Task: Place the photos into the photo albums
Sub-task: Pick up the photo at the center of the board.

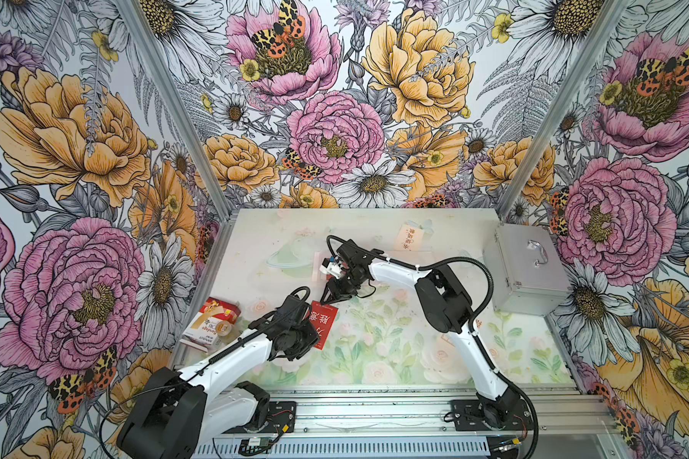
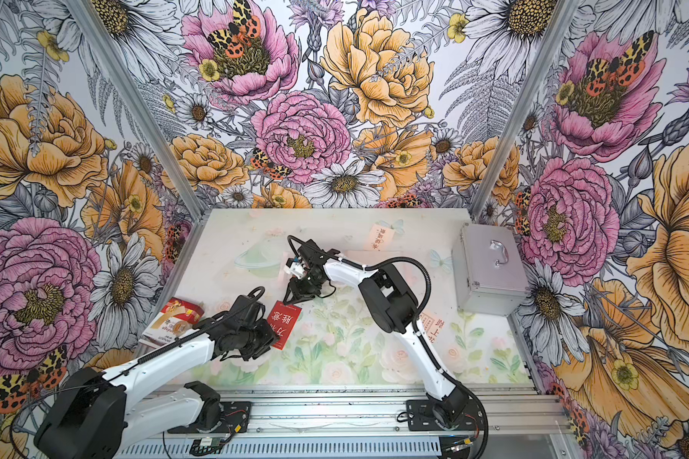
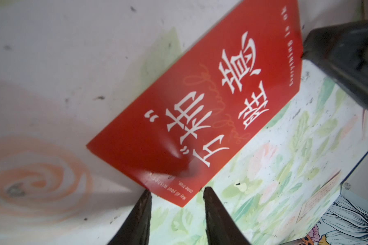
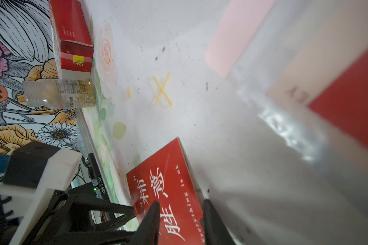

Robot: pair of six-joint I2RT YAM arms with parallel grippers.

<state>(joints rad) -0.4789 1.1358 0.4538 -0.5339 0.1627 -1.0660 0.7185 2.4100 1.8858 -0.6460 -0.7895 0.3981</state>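
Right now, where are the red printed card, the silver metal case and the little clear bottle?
Red printed card point(image 1: 326, 322): in a top view, its middle.
Silver metal case point(image 1: 522, 278): in a top view, its lid.
Little clear bottle point(image 4: 61, 93): in the right wrist view, its label.

We see a red photo point(image 1: 324, 324) with white Chinese characters lying skewed on the table. A cream photo point(image 1: 410, 237) lies flat near the back edge. A second cream photo point(image 2: 433, 324) is partly hidden. The pale-pink album point(image 4: 232, 42) has a clear sleeve point(image 4: 285, 131) holding red and cream cards.
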